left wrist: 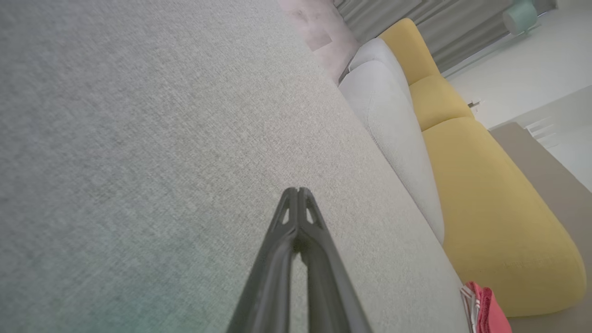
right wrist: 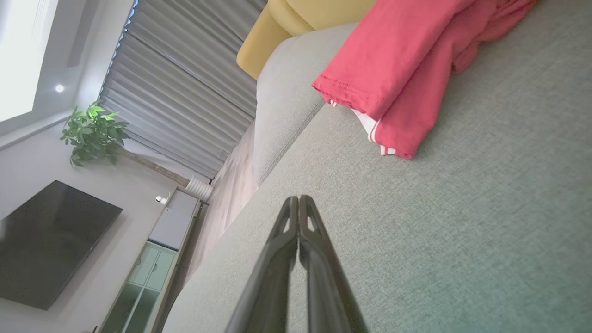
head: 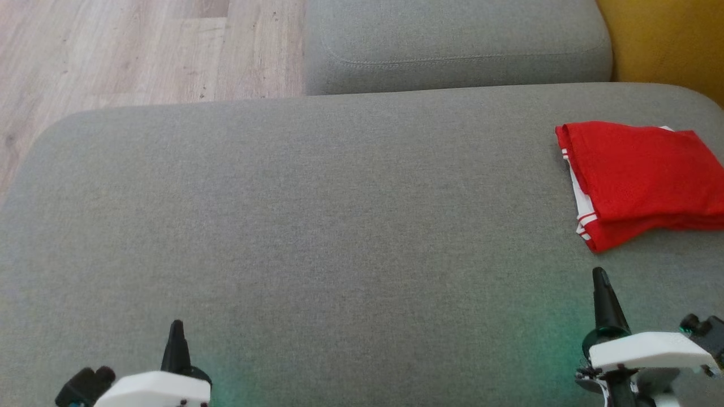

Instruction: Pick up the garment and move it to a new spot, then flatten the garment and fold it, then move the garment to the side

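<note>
A grey sofa seat [head: 317,226] is carrying a red garment [head: 639,169], which is lying folded at about three o'clock, near the seat's edge.

Grey seating in a bright living room.
A wide grey cushion [head: 283,226] lies near, with a second grey cushion [head: 452,45] beyond it. Yellow upholstery [head: 667,39] is far right and pale wood floor [head: 113,51] far left. Elsewhere are grey blinds [right wrist: 185,92], a leafy plant [right wrist: 92,134] and a dark wall screen [right wrist: 51,240].

The red garment [head: 645,175], by the grey cushion's [head: 339,226] right edge, is cut off at the head view's right border; its inner layers are hidden.
</note>
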Robot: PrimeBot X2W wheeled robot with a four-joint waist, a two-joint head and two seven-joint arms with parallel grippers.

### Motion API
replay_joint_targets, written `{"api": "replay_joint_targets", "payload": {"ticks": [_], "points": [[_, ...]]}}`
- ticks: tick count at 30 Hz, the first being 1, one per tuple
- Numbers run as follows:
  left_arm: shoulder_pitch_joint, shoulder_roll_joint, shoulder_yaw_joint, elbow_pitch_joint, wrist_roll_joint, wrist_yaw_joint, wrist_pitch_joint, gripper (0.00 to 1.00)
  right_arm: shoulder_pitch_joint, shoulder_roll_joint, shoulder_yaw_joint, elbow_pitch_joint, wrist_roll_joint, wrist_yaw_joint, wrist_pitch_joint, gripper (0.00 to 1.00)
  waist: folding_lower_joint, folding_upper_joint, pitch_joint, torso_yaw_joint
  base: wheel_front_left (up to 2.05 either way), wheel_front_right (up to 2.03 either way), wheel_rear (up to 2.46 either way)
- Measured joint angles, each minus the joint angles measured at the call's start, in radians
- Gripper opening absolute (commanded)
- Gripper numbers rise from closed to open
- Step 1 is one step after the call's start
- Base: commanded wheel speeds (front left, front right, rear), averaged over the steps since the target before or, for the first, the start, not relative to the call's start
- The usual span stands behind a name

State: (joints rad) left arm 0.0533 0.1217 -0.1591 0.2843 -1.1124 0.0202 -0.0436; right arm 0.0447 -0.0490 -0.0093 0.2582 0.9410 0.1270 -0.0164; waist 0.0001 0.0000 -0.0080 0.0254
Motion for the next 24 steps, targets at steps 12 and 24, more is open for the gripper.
{"api": "replay_joint_targets", "payload": {"ticks": [12, 24], "points": [[-0.019, -0.011, 0.041, -0.001, -0.101, -0.03, 0.03, 0.0, -0.02, -0.001, -0.017, 0.003, 0.141, 0.0, 0.017, 0.0, 0.0, 0.0, 0.002, -0.005, 0.0, 0.0, 0.0], [-0.037, -0.029, 0.094, -0.001, -0.2, -0.057, 0.061, 0.0, -0.039, -0.002, -0.035, 0.007, 0.279, 0.0, 0.036, 0.0, 0.0, 0.0, 0.005, -0.01, 0.0, 0.0, 0.0]]}}
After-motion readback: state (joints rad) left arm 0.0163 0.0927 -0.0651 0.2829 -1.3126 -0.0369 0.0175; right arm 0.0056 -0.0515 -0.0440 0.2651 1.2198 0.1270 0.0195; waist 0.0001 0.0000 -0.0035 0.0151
